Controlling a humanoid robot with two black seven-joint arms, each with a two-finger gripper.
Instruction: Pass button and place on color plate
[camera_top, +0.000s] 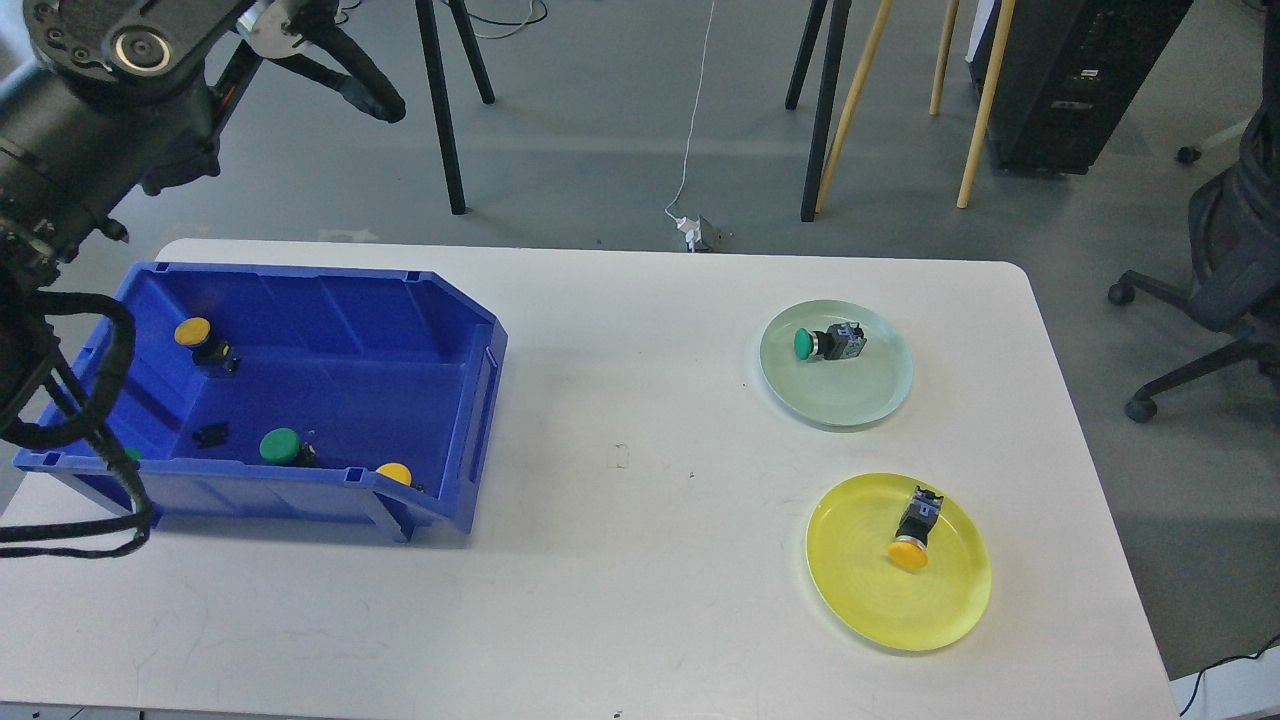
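Note:
A blue bin (455, 300) on the left of the table holds two yellow-capped buttons (192, 331) (394, 473) and a green-capped button (280, 444); another green cap shows at the bin's left edge. A pale green plate (850, 400) carries a green button (828, 343). A yellow plate (860, 600) carries a yellow button (914, 540). My left gripper (375, 98) is high above the floor beyond the bin's far edge, holding nothing visible. I cannot tell the state of its dark fingers. My right gripper is out of view.
The white table (620, 560) ends in a rounded far right corner. My thick left arm (90, 110) and its cables (90, 450) overlap the bin's left side. Tripod legs (445, 130), wooden poles and an office chair (1230, 260) stand on the floor beyond.

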